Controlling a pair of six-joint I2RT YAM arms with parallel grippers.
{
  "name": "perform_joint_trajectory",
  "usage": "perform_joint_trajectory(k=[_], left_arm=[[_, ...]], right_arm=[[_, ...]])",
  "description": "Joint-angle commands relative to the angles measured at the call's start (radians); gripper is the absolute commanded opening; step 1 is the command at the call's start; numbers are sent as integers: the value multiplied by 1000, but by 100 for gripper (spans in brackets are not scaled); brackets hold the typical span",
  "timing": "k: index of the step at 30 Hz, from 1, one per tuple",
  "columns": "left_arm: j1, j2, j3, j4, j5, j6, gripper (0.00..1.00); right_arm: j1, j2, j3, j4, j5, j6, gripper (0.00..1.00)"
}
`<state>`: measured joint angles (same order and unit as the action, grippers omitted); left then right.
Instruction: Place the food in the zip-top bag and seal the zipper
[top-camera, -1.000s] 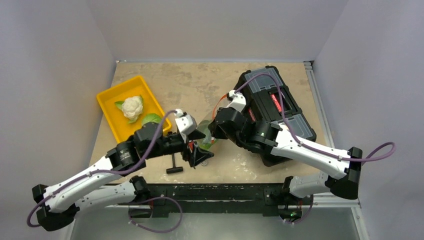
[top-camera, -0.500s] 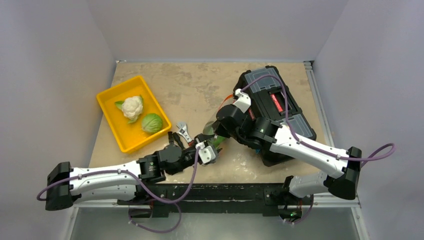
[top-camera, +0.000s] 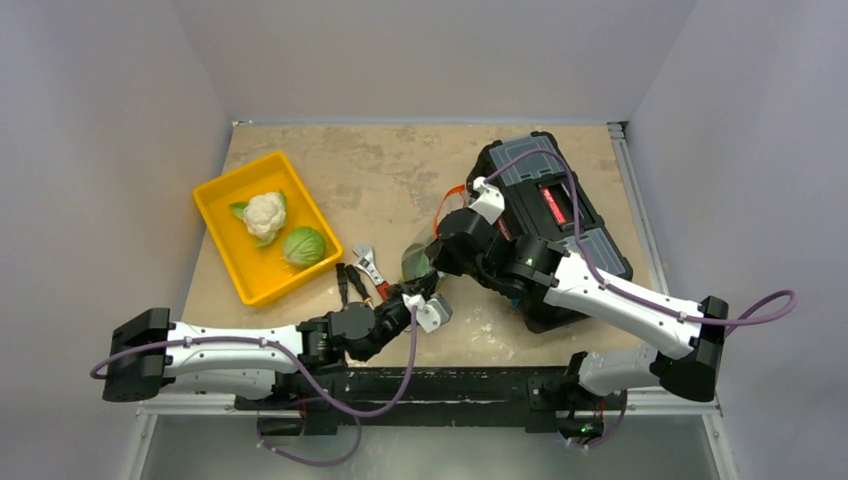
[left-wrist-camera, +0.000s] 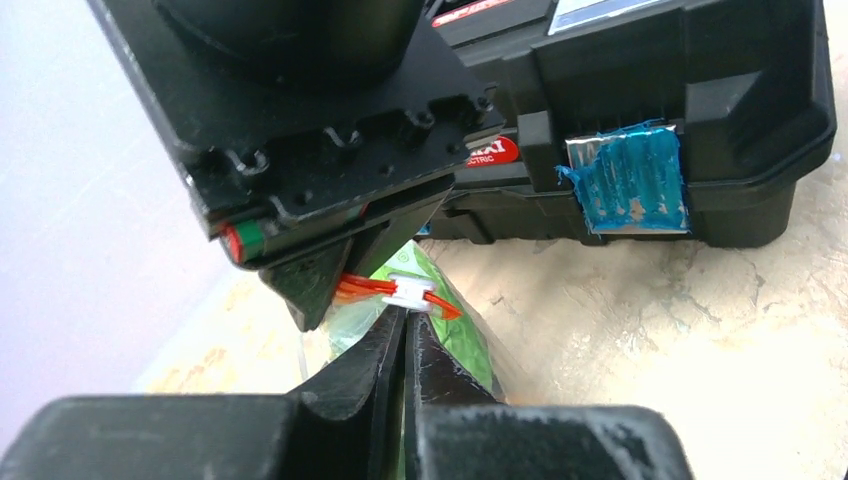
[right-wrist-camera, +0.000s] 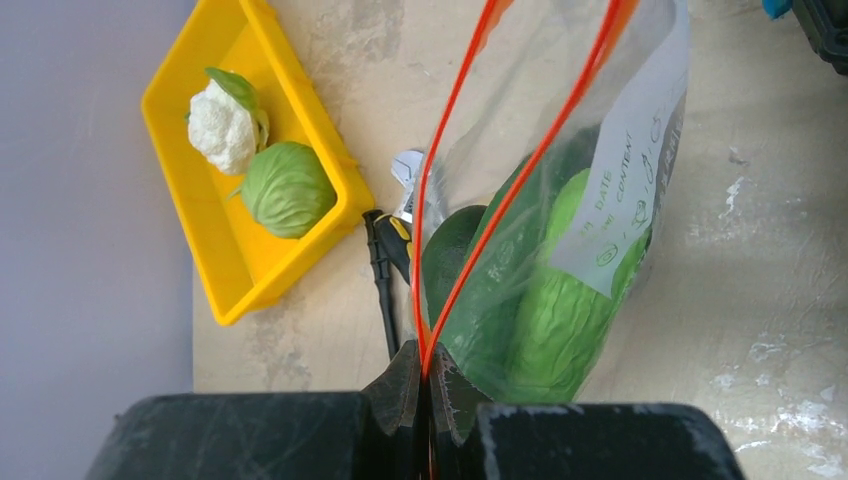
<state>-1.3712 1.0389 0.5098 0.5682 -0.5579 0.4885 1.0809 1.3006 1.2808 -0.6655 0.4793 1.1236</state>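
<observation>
The zip-top bag (right-wrist-camera: 620, 140), which looks soft and light, is held up between the arms with green food (right-wrist-camera: 545, 310) inside, the right gripper (right-wrist-camera: 425, 378) pinches one end of the slippery zipper (right-wrist-camera: 428, 340), and the left gripper (left-wrist-camera: 405, 320) is shut just short of its white tip (left-wrist-camera: 408, 292), a good place to hold.

zip-top bag (top-camera: 414, 263) mostly hidden overhead, only a green sliver showing, its top cropped in the right wrist view

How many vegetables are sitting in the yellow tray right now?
2: a white cauliflower at the far end of the yellow tray, and a round green cabbage beside it, toward the near end. The whole tray shows; none hidden.
</observation>
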Motion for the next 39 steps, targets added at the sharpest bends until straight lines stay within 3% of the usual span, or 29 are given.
perform_joint_trajectory(k=[1,4,9,12,15,19,22,25,30,34,36,39], left_arm=[[0,-42,45,-14,-38,-95,0],[1,-121,49,-121,125,-211,3],[40,-254,123,-410,383,-490,53],[123,-311,176,-582,521,-614,69],[225,-346,245,-743,609,-628,70],[283,-387,323,-868,523,-460,70],[369,-385,329,-834,548,-357,77],[436,-330,337,-796,681,-289,81],[454,-271,254,-644,831,-36,86],[473,-219,251,-541,919,29,88],[492,-185,268,-549,965,63,88],[503,-114,327,-689,998,143,87]], right_arm=[[3,-77,3,90,-2,-63,0],[2,-100,-5,194,-84,-325,0],[3,-117,-6,216,-74,-700,0],[-7,-124,-52,256,-112,-885,0],[-13,-116,-101,280,-222,-1030,0],[-13,-134,-169,310,-296,-1115,0],[-13,-171,-211,334,-344,-1184,0],[-13,-171,-204,284,-338,-1217,0],[-13,-187,-235,270,-339,-1235,0],[-13,-207,-266,290,-403,-1237,0],[-13,-214,-275,292,-417,-1227,0],[-13,-228,-290,300,-451,-1223,0]])
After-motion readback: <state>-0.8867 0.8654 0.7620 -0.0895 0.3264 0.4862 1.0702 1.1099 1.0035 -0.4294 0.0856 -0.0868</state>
